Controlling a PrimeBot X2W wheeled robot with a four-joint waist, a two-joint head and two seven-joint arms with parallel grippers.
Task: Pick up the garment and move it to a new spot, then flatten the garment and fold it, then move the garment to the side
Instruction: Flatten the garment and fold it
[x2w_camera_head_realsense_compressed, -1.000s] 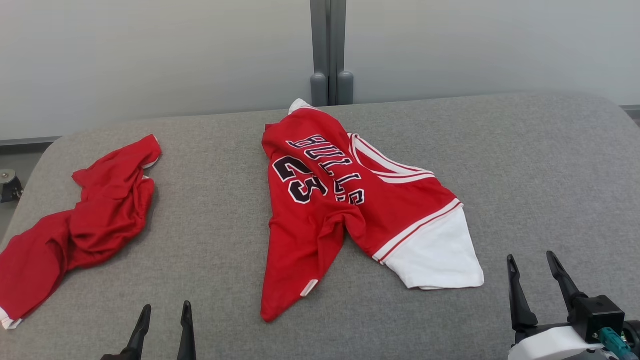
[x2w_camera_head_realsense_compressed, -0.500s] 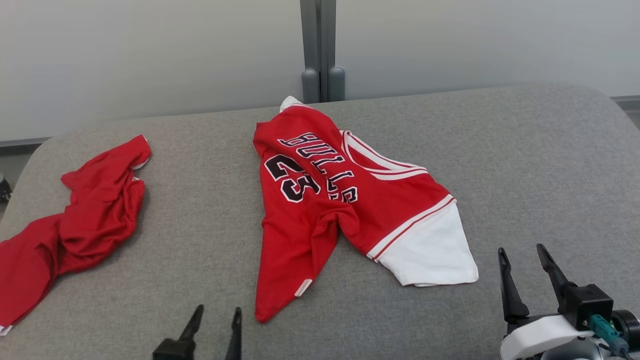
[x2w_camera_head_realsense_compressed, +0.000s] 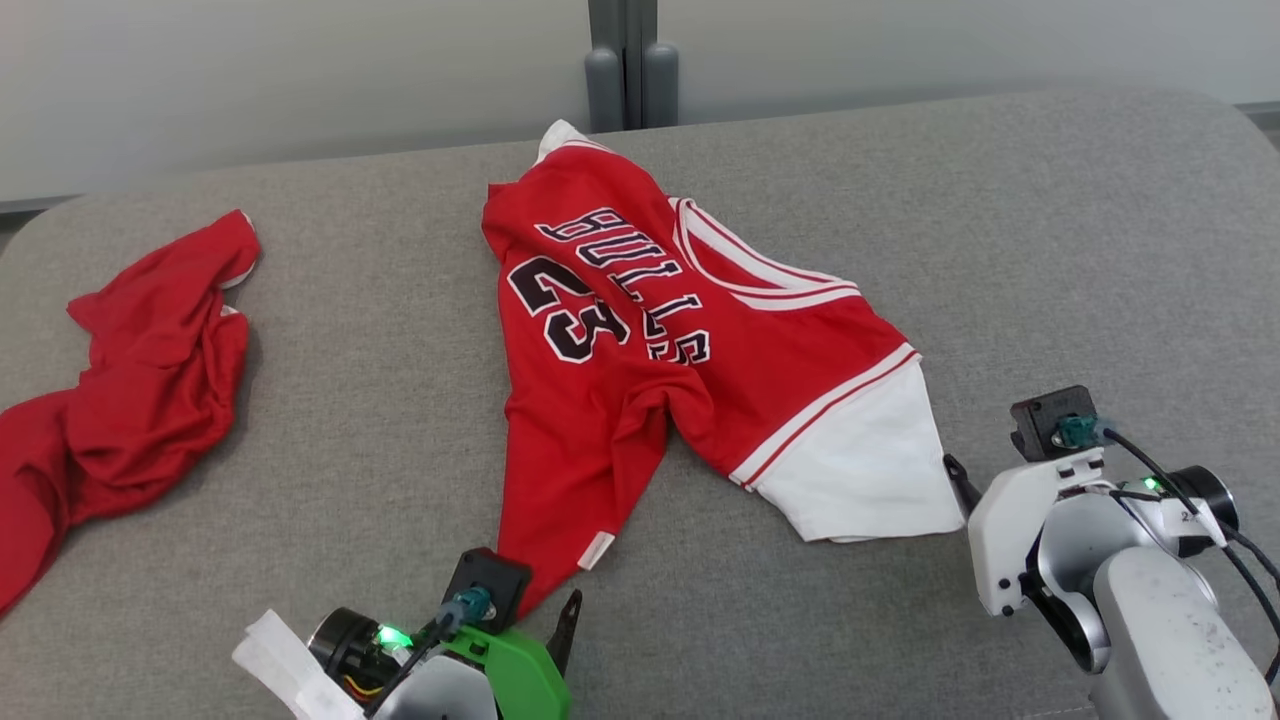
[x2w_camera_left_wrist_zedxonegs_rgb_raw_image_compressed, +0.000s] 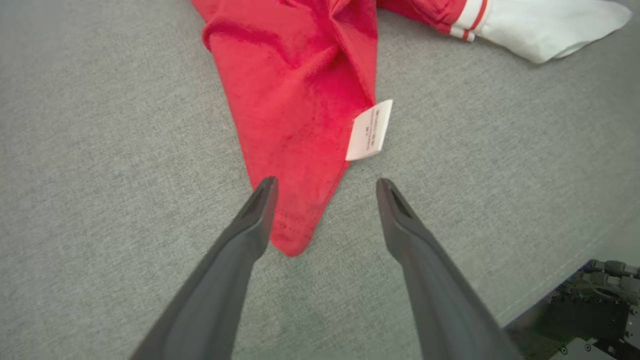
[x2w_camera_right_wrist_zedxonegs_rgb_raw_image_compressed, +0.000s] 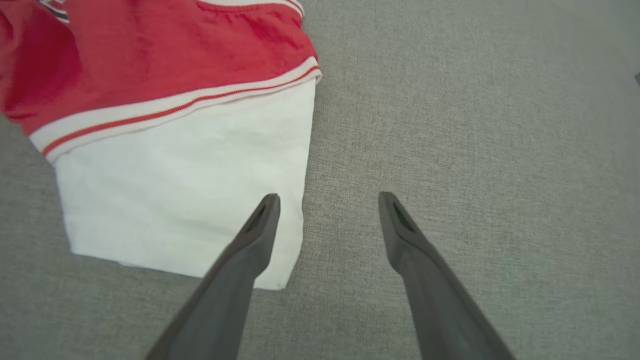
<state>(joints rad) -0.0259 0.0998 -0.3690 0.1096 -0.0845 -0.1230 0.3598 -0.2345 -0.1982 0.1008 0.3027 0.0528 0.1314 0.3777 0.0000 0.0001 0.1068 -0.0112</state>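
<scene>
Along the near edge of the grey fabric-covered desk (x2w_camera_head_realsense_compressed: 1000, 250), both arms line up on a red Bulls No. 23 jersey (x2w_camera_head_realsense_compressed: 640, 340) lying rumpled at the middle, its top reaching almost to the far edge. The left end effector (x2w_camera_left_wrist_zedxonegs_rgb_raw_image_compressed: 325, 185), fingers apart and empty, straddles the pointed red hem tip (x2w_camera_left_wrist_zedxonegs_rgb_raw_image_compressed: 292, 235) just below a white care label (x2w_camera_left_wrist_zedxonegs_rgb_raw_image_compressed: 370, 130). The right end effector (x2w_camera_right_wrist_zedxonegs_rgb_raw_image_compressed: 329, 197), likewise spread and empty, frames the near corner of the white sleeve (x2w_camera_right_wrist_zedxonegs_rgb_raw_image_compressed: 180, 190). A clean lift likely calls for each to drop low enough to catch every layer of cloth and none of the desk cover, pinching well inside the corners and rising together so the jersey hangs level. Open room lies mainly toward the right edge and far right corner. A second, crumpled red garment (x2w_camera_head_realsense_compressed: 130, 380) crowds the left edge, and the desk's near edge sits close beneath the left arm, so any carry looks safest rightward.
</scene>
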